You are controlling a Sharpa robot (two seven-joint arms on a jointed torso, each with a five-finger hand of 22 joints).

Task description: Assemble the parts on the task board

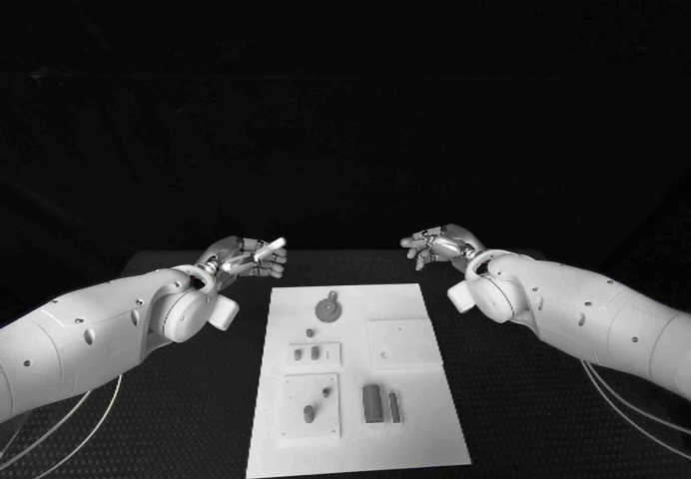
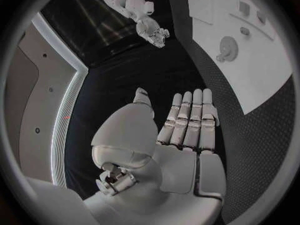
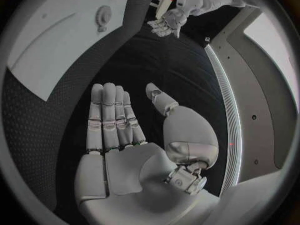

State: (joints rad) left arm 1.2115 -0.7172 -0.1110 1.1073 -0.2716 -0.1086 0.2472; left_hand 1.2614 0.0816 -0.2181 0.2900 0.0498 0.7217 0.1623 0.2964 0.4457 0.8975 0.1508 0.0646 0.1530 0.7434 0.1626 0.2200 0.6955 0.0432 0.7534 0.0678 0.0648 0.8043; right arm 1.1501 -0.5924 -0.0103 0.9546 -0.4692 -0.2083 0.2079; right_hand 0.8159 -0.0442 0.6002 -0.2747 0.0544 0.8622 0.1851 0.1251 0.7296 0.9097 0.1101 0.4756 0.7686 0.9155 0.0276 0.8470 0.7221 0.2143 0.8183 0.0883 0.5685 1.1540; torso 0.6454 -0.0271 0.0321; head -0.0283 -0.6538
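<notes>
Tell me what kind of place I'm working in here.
Likely a robotics lab or demo bench: a black table carrying a white task board with small parts, and both hands, left and right, held open above it.

Task board (image 1: 417, 399) mid-table, parts (image 1: 329, 310) on it (hands flank far end).

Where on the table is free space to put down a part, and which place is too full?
Free: the black table on both sides of the task board, and the strip beyond its far edge, between the left hand and right hand. Crowded: the board's left half, with the gear-shaped part and small parts.
</notes>
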